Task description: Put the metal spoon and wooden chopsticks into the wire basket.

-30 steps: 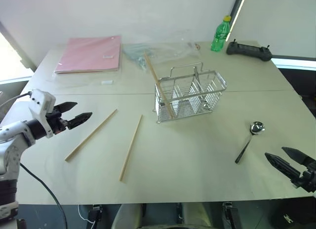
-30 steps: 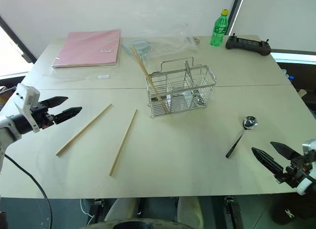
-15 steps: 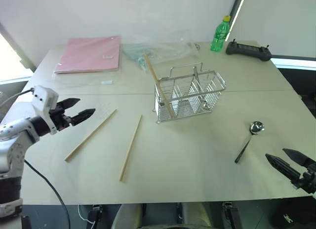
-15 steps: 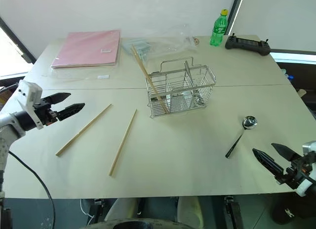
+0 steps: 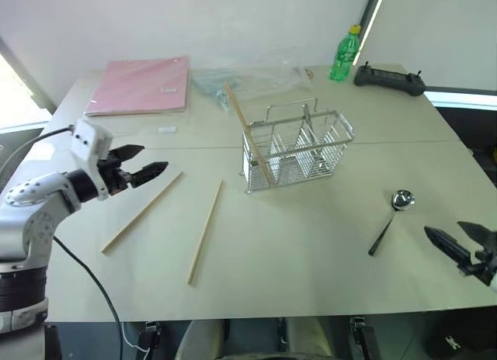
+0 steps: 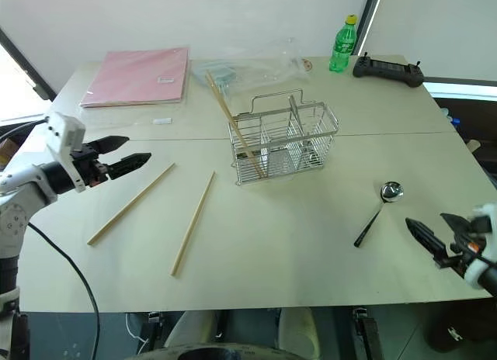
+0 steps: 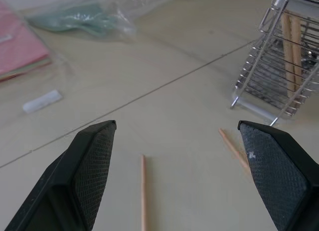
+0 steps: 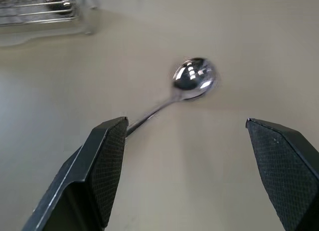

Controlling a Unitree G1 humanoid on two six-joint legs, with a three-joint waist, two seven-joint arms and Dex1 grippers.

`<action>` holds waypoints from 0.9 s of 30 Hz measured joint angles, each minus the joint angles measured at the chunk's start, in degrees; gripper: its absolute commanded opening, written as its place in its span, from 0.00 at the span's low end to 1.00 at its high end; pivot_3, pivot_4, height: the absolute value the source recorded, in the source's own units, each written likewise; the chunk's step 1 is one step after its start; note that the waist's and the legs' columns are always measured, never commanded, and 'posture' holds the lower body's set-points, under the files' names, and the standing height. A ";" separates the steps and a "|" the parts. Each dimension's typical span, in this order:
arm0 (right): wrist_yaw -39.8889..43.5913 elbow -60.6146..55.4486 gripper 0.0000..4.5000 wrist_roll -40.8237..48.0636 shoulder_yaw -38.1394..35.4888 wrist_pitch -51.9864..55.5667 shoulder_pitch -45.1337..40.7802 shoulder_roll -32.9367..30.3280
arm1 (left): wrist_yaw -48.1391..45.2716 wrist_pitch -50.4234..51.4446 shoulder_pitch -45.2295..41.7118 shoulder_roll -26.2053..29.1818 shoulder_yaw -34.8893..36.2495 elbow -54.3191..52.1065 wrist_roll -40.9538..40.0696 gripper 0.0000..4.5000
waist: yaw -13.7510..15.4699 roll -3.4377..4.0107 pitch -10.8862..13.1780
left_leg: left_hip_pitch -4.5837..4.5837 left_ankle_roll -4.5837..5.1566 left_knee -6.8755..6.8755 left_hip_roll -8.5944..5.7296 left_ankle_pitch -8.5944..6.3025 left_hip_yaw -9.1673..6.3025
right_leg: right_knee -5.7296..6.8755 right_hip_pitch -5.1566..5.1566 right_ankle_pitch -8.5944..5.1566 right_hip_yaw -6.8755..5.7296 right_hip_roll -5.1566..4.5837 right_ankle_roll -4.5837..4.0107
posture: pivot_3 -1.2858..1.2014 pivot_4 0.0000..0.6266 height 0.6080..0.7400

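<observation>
Both grippers wide open, empty. Left gripper (image 5: 147, 161) above counter (image 5: 311, 251) by two chopsticks (image 5: 205, 231); two more stand in wire basket (image 5: 299, 150). Right gripper (image 6: 435, 234) near metal spoon (image 6: 380, 208).

My two head eyes look forward and down over the whole worktop (image 5: 311, 282), sharing nearly the same scene. My left wrist camera sits low, facing the wire basket (image 7: 279, 71); my right looks closely at the metal spoon (image 8: 192, 76).

No readable text, labels, brands or numbers on any item
</observation>
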 measured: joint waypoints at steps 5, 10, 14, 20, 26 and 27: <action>-22.20 -3.54 0.87 8.24 0.66 22.92 -19.91 8.84 | 2.75 8.03 -4.09 -1.59 -1.04 -8.39 -6.99 0.92 | -0.01 -0.18 0.05 | -0.02 0.01 0.03 0.02 0.01 -0.05 | 0.04 -0.04 0.05 -0.01 0.07 -0.09 | 0.52 0.24 0.86; -32.89 -3.72 0.87 8.01 1.59 37.14 -32.20 14.86 | 4.29 11.15 -4.43 -2.09 -1.37 -13.12 -11.66 0.92 | 0.04 0.01 0.02 | -0.04 0.02 -0.01 -0.05 0.02 -0.03 | 0.02 -0.05 0.06 0.01 0.05 -0.10 | 0.52 0.24 0.86; -39.47 -1.74 0.87 7.49 2.53 37.82 -36.10 15.78 | 5.46 12.95 -4.43 -2.01 -1.27 -14.44 -14.61 0.92 | -0.11 0.00 0.02 | -0.04 0.02 -0.01 -0.07 0.02 0.01 | -0.03 -0.04 0.06 0.02 0.05 -0.09 | 0.52 0.24 0.86; -46.49 3.69 0.87 6.15 2.33 37.83 -37.74 17.56 | 7.44 14.94 -6.34 -1.57 -0.55 -17.63 -20.71 0.92 | -0.17 0.01 0.02 | 0.01 0.03 0.02 -0.05 0.03 0.02 | 0.05 -0.02 0.07 0.02 0.08 -0.10 | 0.52 0.24 0.86; -48.89 7.13 0.87 5.30 2.99 37.83 -39.46 19.30 | 7.97 16.28 -6.51 1.02 0.07 -19.66 -26.15 0.92 | -0.73 0.06 0.00 | 0.04 0.04 0.01 -0.03 0.03 0.02 | 0.10 -0.04 0.07 0.02 0.13 -0.11 | 0.52 0.24 0.86; -49.23 7.57 0.87 4.93 3.45 37.83 -39.63 20.07 | 7.50 16.63 -6.48 2.19 0.09 -19.86 -27.70 0.92 | -0.86 0.05 0.00 | 0.04 0.04 0.01 -0.01 0.03 0.01 | 0.10 -0.04 0.07 0.02 0.15 -0.11 | 0.52 0.24 0.86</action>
